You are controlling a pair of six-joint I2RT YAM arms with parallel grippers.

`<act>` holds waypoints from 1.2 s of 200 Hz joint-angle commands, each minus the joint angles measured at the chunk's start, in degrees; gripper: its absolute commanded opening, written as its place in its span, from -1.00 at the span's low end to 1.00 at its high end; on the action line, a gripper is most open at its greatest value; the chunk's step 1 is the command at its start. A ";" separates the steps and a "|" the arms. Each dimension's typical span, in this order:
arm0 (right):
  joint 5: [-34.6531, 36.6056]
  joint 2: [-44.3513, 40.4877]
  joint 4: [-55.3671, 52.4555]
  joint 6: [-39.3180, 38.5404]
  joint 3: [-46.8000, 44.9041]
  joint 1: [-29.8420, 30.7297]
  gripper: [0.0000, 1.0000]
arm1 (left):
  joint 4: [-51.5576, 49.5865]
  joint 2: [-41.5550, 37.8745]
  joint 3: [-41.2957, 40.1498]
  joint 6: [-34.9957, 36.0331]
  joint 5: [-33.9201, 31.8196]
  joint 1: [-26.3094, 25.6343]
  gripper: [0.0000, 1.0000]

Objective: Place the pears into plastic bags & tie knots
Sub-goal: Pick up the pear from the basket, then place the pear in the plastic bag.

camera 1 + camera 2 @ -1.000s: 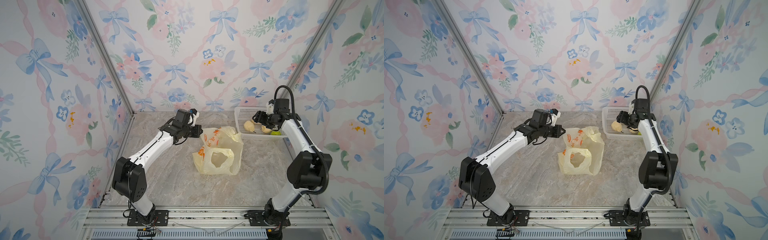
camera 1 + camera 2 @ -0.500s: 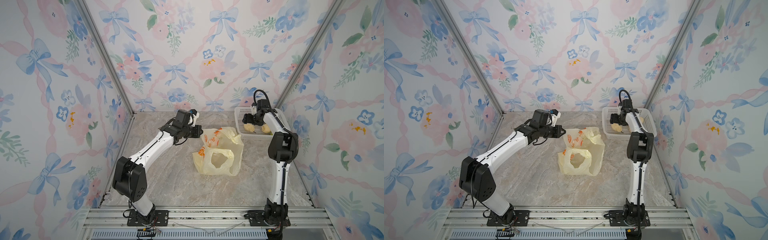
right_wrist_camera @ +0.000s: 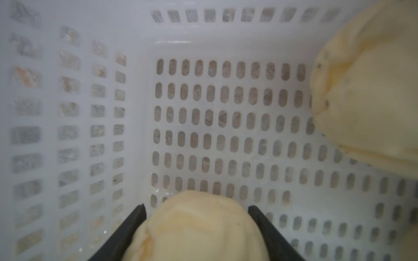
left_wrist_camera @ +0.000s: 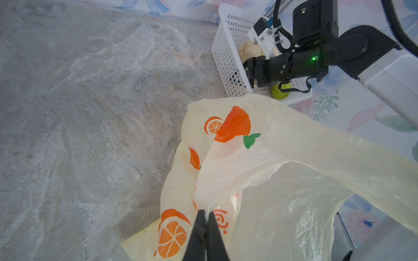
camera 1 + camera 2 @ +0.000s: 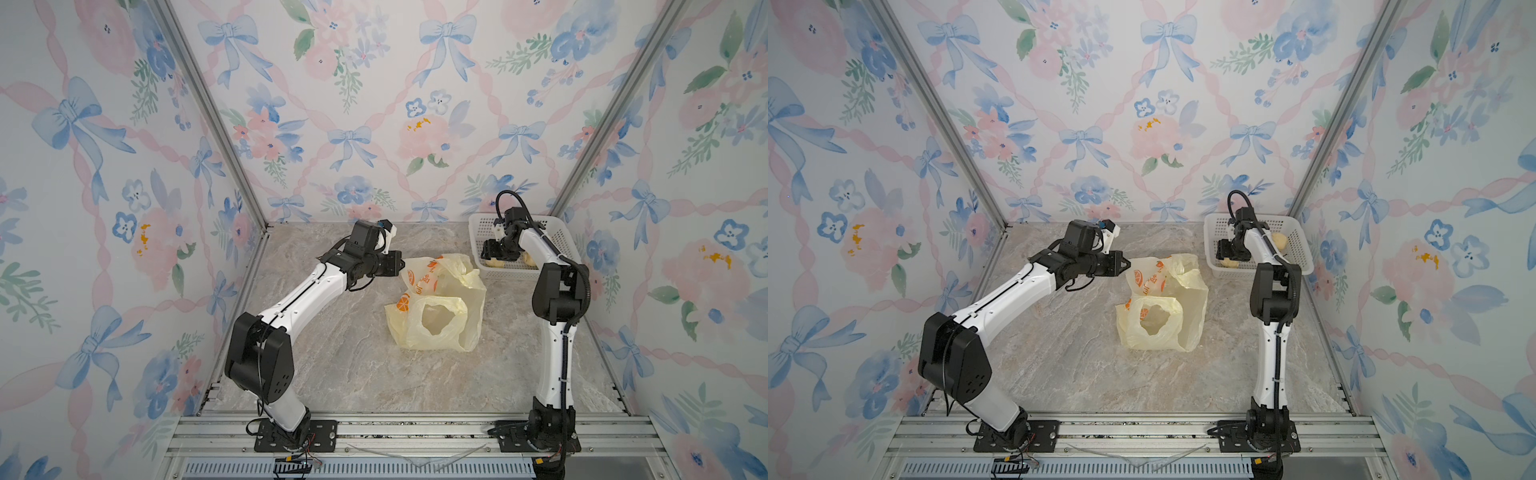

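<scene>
The table (image 5: 340, 365) has a flat top with a grey and beige marble pattern, seen in both top views (image 5: 1059, 353). Two things lie directly on it. A thin pale-yellow bag (image 5: 465, 291) with orange fruit prints sits near the middle, crumpled, with its far edge raised off the surface. A white basket (image 5: 478, 232) full of small holes stands in the far right corner, just beside the bag. Whether the two touch cannot be told.

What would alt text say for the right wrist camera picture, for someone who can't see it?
A lumpy pale cream-yellow pear sits between the two black fingers of the right arm's tool, seen close up inside a white perforated plastic basket. A second cream pear lies apart from it in the basket.
</scene>
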 commanded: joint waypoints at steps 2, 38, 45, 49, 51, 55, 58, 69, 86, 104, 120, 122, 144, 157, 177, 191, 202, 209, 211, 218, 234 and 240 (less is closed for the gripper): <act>1.27 -6.83 -0.52 0.74 -3.01 0.37 0.15 | 0.43 -0.87 -0.67 -1.22 -0.49 0.31 -1.00; -1.46 -22.35 1.64 3.87 -10.39 1.67 0.10 | 1.52 -2.13 -2.17 -1.99 -1.19 0.29 -1.00; -2.75 -25.53 1.94 4.88 -11.69 2.17 0.09 | 1.82 -2.49 -2.50 -2.22 -1.30 0.33 -1.00; -3.37 -26.93 2.03 5.40 -12.22 2.37 0.09 | 1.98 -2.56 -2.71 -2.28 -1.31 0.30 -1.00; -4.04 -28.28 2.13 5.72 -12.66 2.68 0.09 | 2.03 -2.65 -2.80 -2.32 -1.33 0.27 -1.00; -4.97 -30.06 2.14 6.30 -13.22 3.10 0.08 | 2.26 -2.75 -2.98 -2.47 -1.40 0.32 -1.00; -5.38 -30.91 2.14 6.50 -13.43 3.37 0.08 | 2.35 -2.84 -3.11 -2.52 -1.37 0.31 -1.00; -6.83 -35.63 2.07 7.91 -14.46 5.37 0.08 | 2.82 -3.07 -3.55 -2.65 -1.46 0.32 -1.00; -7.21 -41.30 1.43 9.20 -14.67 9.90 0.07 | 3.12 -3.12 -3.83 -2.73 -1.44 0.45 -1.00; -7.18 -45.96 0.50 10.31 -14.37 16.12 0.07 | 3.34 -3.07 -3.74 -2.80 -1.31 0.39 -1.00; -6.01 -49.10 0.30 10.88 -14.51 23.28 0.07 | 3.62 -3.03 -3.68 -2.67 -1.34 0.49 -1.00; -5.73 -49.40 0.30 10.86 -14.52 24.16 0.07 | 3.61 -3.03 -3.68 -2.64 -1.27 0.52 -1.00; -4.53 -50.54 0.30 11.82 -14.49 32.58 0.07 | 3.60 -3.11 -3.83 -2.41 -0.89 0.67 -1.00; -3.55 -50.16 0.58 12.63 -15.10 36.63 0.06 | 3.63 -3.11 -3.83 -2.28 -0.59 0.84 -1.00; -3.10 -48.46 1.65 14.06 -17.18 41.11 0.06 | 3.61 -3.23 -3.65 -2.15 -0.35 0.96 -1.00; -2.53 -46.78 1.18 14.34 -18.07 42.79 0.05 | 3.59 -3.37 -3.56 -2.02 -0.33 1.09 -1.00; -0.80 -45.81 0.81 14.03 -19.83 44.05 0.03 | 3.58 -3.55 -3.65 -2.14 -0.47 1.18 -1.00; 0.28 -45.71 1.05 13.98 -21.40 44.42 0.03 | 3.64 -3.72 -3.74 -2.02 -0.51 1.27 -1.00; 0.55 -45.74 1.19 14.01 -22.11 44.43 0.03 | 3.64 -3.75 -3.78 -2.08 -0.52 1.28 -1.00; 1.95 -45.82 1.69 14.19 -24.41 44.41 0.02 | 3.62 -3.80 -3.90 -2.11 -0.41 1.32 -1.00; 4.72 -46.01 3.02 14.02 -29.63 43.78 -0.01 | 3.59 -3.83 -4.00 -2.12 -0.27 1.32 -1.00; 5.95 -46.05 3.53 13.90 -31.41 43.62 -0.01 | 3.61 -3.82 -4.00 -2.11 -0.40 1.39 -1.00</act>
